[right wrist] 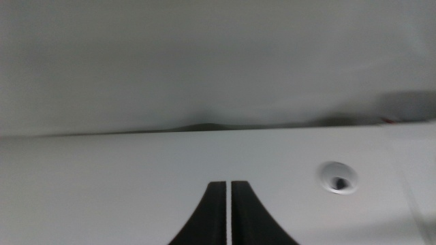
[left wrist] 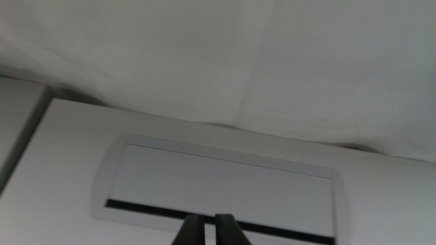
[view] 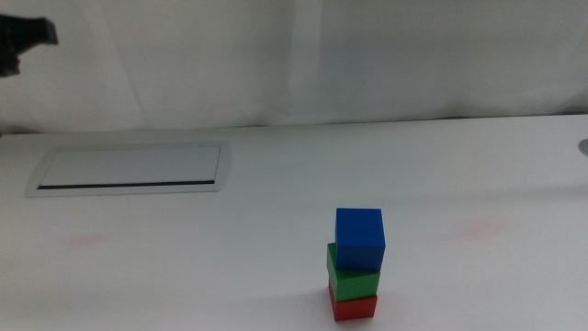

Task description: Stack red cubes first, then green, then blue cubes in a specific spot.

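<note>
The blue cube (view: 359, 238) sits on the green cube (view: 353, 281), which tops the red cube (view: 355, 306); stacking looks complete. Left gripper (left wrist: 204, 230) and right gripper (right wrist: 229, 207), jaws pressed together and empty, wait well apart from the stack; nothing seems left to do.

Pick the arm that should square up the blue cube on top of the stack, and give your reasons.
Right, tentatively. The stack of blue cube, green cube and red cube stands right of the table's middle. The left gripper is high and far off over the grey-rimmed panel. The right gripper shows only in its wrist view.
</note>
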